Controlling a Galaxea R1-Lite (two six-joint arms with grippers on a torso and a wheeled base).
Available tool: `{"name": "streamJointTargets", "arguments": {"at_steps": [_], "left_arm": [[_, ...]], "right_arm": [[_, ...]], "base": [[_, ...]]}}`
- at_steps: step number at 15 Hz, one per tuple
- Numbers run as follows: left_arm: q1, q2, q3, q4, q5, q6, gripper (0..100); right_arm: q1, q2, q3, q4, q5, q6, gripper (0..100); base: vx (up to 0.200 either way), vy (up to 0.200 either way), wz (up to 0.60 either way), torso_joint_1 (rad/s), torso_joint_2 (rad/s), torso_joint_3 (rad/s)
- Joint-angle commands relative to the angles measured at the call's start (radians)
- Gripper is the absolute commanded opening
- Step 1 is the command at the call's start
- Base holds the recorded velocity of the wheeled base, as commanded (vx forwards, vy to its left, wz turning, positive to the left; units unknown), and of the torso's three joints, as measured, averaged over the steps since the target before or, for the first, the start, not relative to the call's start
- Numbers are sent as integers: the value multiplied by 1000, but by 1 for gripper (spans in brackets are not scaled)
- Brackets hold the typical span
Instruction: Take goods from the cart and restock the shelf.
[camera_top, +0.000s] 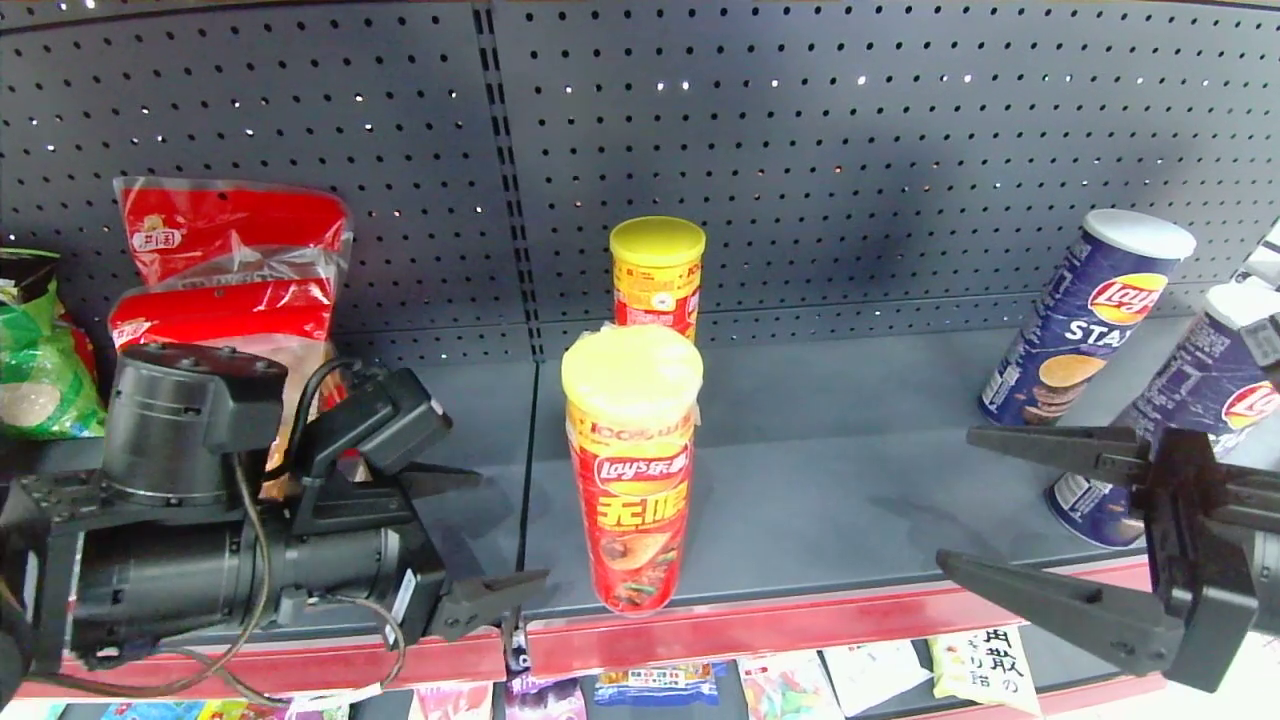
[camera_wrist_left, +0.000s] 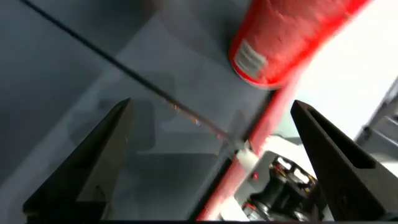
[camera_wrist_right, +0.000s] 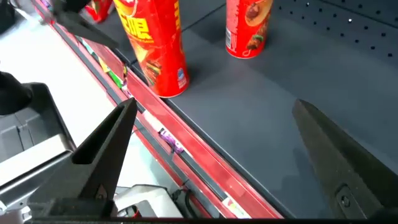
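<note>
Four chip canisters are being kept on the shelf (camera_top: 830, 480): two red with yellow lids, two blue with white lids. The front red canister (camera_top: 630, 470) is standing upright just behind the red front rail (camera_top: 800, 615), and the rear red canister (camera_top: 656, 275) is standing behind it, near the pegboard (camera_top: 850, 150). The farther blue canister (camera_top: 1085, 320) and the nearer blue canister (camera_top: 1195, 400) are being kept at the right end. Two red bags (camera_top: 235, 235) and one green bag (camera_top: 35, 370) are being kept at the left end.

The left gripper (camera_top: 470, 540) is being held wide open and empty, just left of the front red canister. The right gripper (camera_top: 955, 500) is being held equally spread and empty, well to its right, before the nearer blue canister.

The blue canisters and bags are being taken in by the head view, along with packets (camera_top: 660, 685) below the rail. Both red canisters are being shown in the right wrist view; one blurred canister base is being shown in the left wrist view
</note>
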Motion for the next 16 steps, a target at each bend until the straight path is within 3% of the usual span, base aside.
{"name": "streamJointTargets", "arguments": {"at_steps": [1, 16], "left_arm": [[-25, 80, -16, -30, 4, -2, 100], [-54, 173, -117, -37, 5, -3, 100]], "right_arm": [[-2, -10, -1, -1, -1, 2, 100], [-15, -7, -9, -1, 0, 7, 100]], "base": [[0, 0, 0, 0, 0, 0], [0, 0, 0, 0, 0, 0]]}}
